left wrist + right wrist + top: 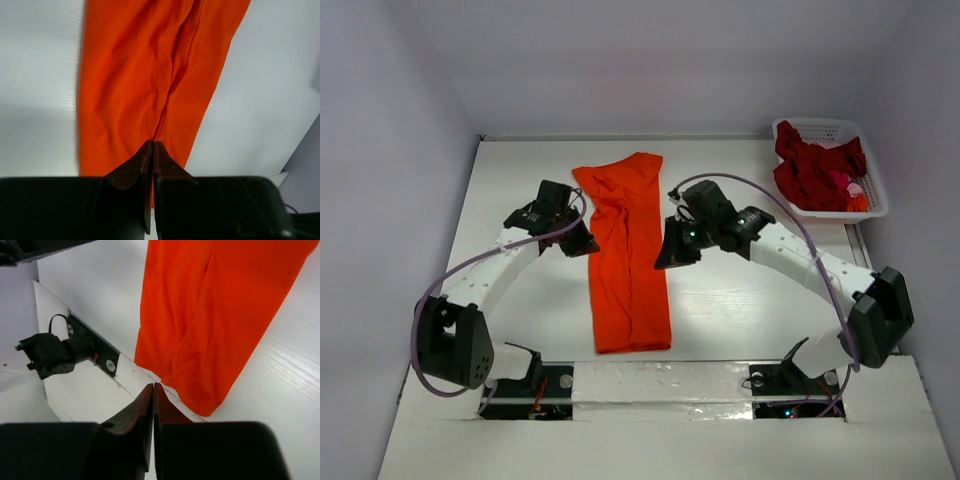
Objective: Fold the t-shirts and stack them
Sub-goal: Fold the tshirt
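Orange draws the eye first: a soft, bright orange t-shirt [628, 260] lies flat in the middle of the white table [750, 300]. It is folded lengthwise into a long narrow strip that runs away from the arms, with a crease down its length, and its far end is a little wider than its near end. Above the shirt's left edge, about halfway along, hovers the left gripper [582, 243]. Its dark fingers are pressed together with no gap, their tips over the orange cloth in the wrist view [152, 145], with no cloth pinched between them. Above the shirt's right edge, about as far along, hovers the right gripper [672, 255]. Its fingers are likewise closed tight [152, 386], just beside the cloth's border, and again without a hold on the fabric. Well off to the shirt's right and past its far end, a white latticed plastic basket [876, 190] stands in the table's corner, holding a crumpled heap of dark red t-shirts [815, 170].
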`<state>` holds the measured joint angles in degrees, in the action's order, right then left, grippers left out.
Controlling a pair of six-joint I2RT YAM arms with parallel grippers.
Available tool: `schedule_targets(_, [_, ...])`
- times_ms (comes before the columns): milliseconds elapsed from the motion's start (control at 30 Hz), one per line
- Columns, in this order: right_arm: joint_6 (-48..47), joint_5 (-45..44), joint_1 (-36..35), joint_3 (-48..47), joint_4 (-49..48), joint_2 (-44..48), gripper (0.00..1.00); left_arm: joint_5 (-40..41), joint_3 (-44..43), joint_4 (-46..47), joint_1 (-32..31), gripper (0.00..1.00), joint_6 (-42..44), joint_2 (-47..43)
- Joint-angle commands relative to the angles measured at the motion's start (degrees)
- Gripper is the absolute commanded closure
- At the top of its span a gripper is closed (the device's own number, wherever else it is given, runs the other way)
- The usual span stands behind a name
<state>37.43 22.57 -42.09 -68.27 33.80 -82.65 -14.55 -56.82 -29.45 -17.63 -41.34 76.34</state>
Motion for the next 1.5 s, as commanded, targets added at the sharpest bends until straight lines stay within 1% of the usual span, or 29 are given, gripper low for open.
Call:
schedule_targets(0, [-3.1,-2.1,-0.5,-4.8,1.4,-6.3,0.97,4.6,-4.5,0.7,-0.2,1.0,-1.8,-4.1])
schedule_targets(33, [-3.7,-2.3,-0.5,-5.9,2.1,-8.2,1.0,5.0,-5.0,0.5,-0.2,1.0,-2.0,-4.9])
schedule_targets(100, [-4.8,-2.7,-0.5,-8.6,2.7,-11.6,1.0,5.0,-6.1,-0.6,-0.2,1.0,-2.2,-5.2])
schedule_targets(133, [-5.1,-2.9,-0.5,-11.6,3.3,-14.8,1.0,4.8,-6.2,-0.9,-0.2,1.0,-2.5,-5.6])
schedule_targets(200, [-6.0,-3.1,-0.5,-15.4,4.3,-18.1,1.0,4.3,-5.9,-1.7,-0.2,1.0,-2.9,-6.2])
schedule_targets(233, [-6.4,-3.0,-0.5,-19.5,5.6,-21.3,1.0,4.3,-5.8,-1.8,-0.2,1.0,-3.2,-7.1])
schedule_targets(300, [-7.1,-2.4,-0.5,-23.4,7.0,-24.4,1.0,4.7,-5.6,-2.4,-0.2,1.0,-3.7,-8.3])
schedule_targets(333, [-7.5,-2.1,-0.5,-26.9,8.0,-27.1,1.0,4.9,-5.6,-2.6,-0.2,1.0,-3.9,-9.4])
schedule_targets(467, [-8.4,-1.5,-0.5,-32.8,10.2,-31.2,1.0,5.0,-6.8,-4.6,-0.2,1.0,-3.7,-10.5])
schedule_targets(667, [-9.9,-1.5,-0.5,-33.6,11.1,-34.9,1.0,4.1,-7.7,-5.0,-0.2,1.0,-3.9,-10.5])
schedule_targets(767, [-11.6,-2.5,-1.1,-33.6,12.8,-36.9,1.0,3.4,-9.9,-5.6,-0.2,1.0,-4.1,-9.9])
schedule_targets(833, [-12.8,-4.7,-1.7,-34.7,15.2,-38.6,1.0,3.1,-12.0,-6.3,-0.2,1.0,-4.1,-9.3])
schedule_targets(1000, [-15.0,-4.9,-3.3,-35.0,16.8,-40.6,1.0,2.9,-15.8,-7.4,-0.2,1.0,-3.5,-8.0])
schedule_targets(1167, [-14.8,-4.6,-4.5,-33.8,15.9,-40.3,1.0,2.8,-15.4,-7.1,-0.2,1.0,-3.6,-8.0])
schedule_targets(1467, [-14.3,-3.3,-4.5,-35.0,15.9,-40.8,1.0,2.5,-13.7,-6.9,-0.2,1.0,-3.7,-8.7])
